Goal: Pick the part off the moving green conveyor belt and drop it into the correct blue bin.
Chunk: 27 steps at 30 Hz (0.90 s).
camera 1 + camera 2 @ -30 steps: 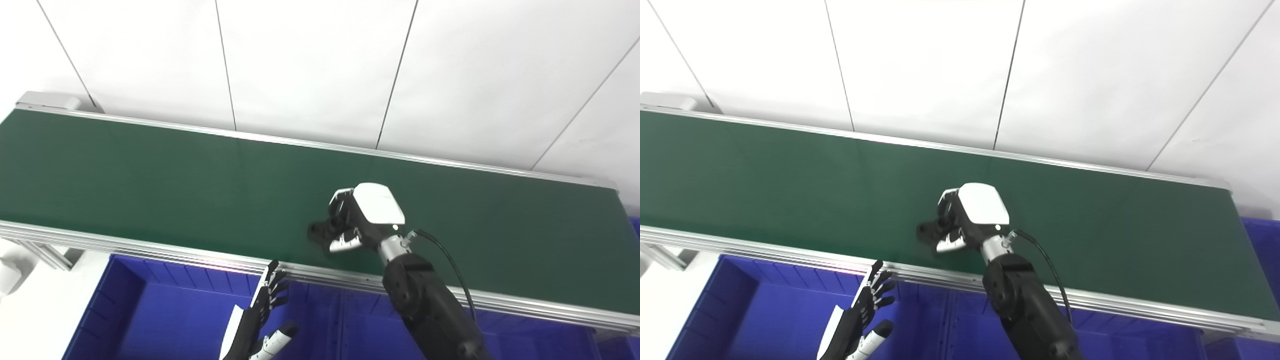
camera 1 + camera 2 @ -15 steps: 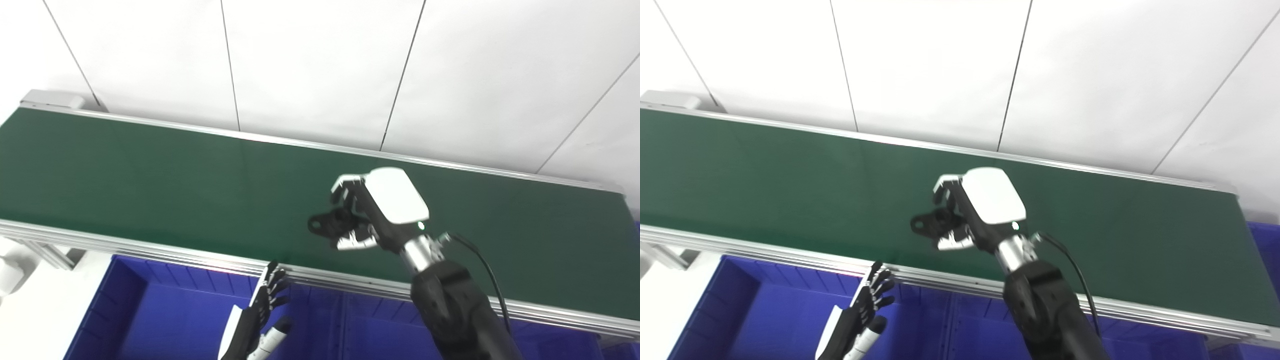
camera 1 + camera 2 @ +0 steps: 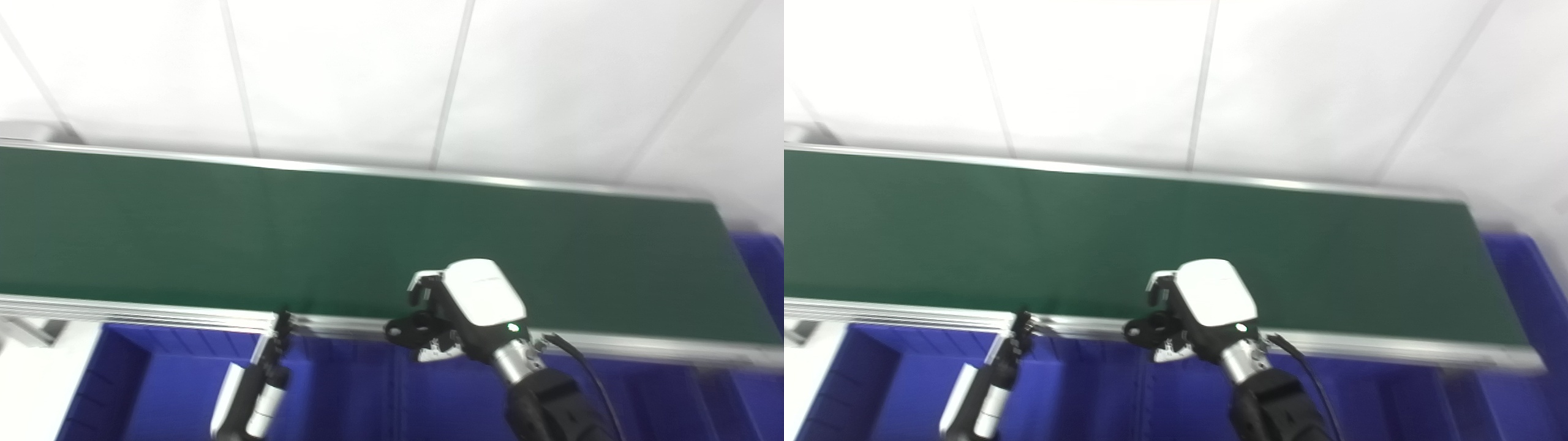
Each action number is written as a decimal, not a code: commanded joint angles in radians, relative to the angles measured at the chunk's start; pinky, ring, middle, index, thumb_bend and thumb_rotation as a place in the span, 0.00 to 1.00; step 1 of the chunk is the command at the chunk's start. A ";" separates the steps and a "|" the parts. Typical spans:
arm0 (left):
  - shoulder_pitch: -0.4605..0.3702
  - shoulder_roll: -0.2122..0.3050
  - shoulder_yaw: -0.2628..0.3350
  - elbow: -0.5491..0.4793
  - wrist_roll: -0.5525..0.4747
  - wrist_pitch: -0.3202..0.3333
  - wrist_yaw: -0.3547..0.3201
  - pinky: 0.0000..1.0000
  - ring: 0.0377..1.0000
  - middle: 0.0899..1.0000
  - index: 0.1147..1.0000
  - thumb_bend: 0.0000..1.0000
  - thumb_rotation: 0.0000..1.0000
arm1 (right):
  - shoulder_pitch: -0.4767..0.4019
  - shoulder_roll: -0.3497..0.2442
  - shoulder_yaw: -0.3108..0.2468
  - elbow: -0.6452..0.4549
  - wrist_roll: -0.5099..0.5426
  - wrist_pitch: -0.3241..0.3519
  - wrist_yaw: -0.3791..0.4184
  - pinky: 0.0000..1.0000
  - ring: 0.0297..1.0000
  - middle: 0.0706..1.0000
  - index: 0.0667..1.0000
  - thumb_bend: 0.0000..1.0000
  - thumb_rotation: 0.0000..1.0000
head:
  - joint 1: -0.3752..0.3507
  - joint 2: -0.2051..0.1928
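Left eye view: my right hand (image 3: 456,318) clamped on black part (image 3: 405,327), over belt (image 3: 184,233) rail. Left hand (image 3: 254,392) fingers: cannot tell. Next, I judge: release above blue bin (image 3: 153,380).

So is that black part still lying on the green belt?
No, it's off. The right hand holds the black part over the belt's near rail.

The green conveyor belt (image 3: 245,233) is stretching across the middle of the frame from the left edge to the right, and nothing's sitting on its surface. Its silver frame rail (image 3: 153,313) is running along the near edge, with blue bins (image 3: 153,380) sitting below it along the bottom.
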State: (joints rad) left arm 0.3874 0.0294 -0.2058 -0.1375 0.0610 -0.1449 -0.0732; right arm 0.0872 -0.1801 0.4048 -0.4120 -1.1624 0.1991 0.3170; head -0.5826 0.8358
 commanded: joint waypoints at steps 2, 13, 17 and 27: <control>-0.010 0.014 0.010 -0.072 -0.039 0.041 -0.026 1.00 1.00 1.00 1.00 0.84 1.00 | 0.027 0.046 -0.011 -0.058 -0.037 0.038 0.022 0.24 0.29 0.36 0.49 0.52 0.00 | -0.021 0.011; -0.039 0.023 0.043 -0.117 -0.082 0.130 -0.046 1.00 1.00 1.00 1.00 0.91 1.00 | 0.138 0.104 -0.020 -0.027 -0.127 0.034 0.010 0.30 0.36 0.42 0.52 0.51 0.00 | -0.045 0.043; -0.039 0.022 0.043 -0.115 -0.078 0.130 -0.046 1.00 1.00 1.00 1.00 0.90 1.00 | 0.139 0.109 -0.028 -0.014 -0.162 0.044 0.048 0.31 0.37 0.42 0.51 0.51 0.00 | -0.036 0.051; -0.032 0.017 0.037 -0.132 -0.075 0.142 -0.044 1.00 0.99 1.00 1.00 0.90 1.00 | 0.143 0.127 -0.061 0.005 -0.260 0.071 0.133 0.26 0.34 0.44 0.51 0.51 0.00 | -0.033 0.062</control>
State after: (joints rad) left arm 0.3563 0.0500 -0.1672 -0.2322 -0.0146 0.0090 -0.1161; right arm 0.2349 -0.0732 0.3537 -0.3844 -1.4033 0.2382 0.4404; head -0.6197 0.8974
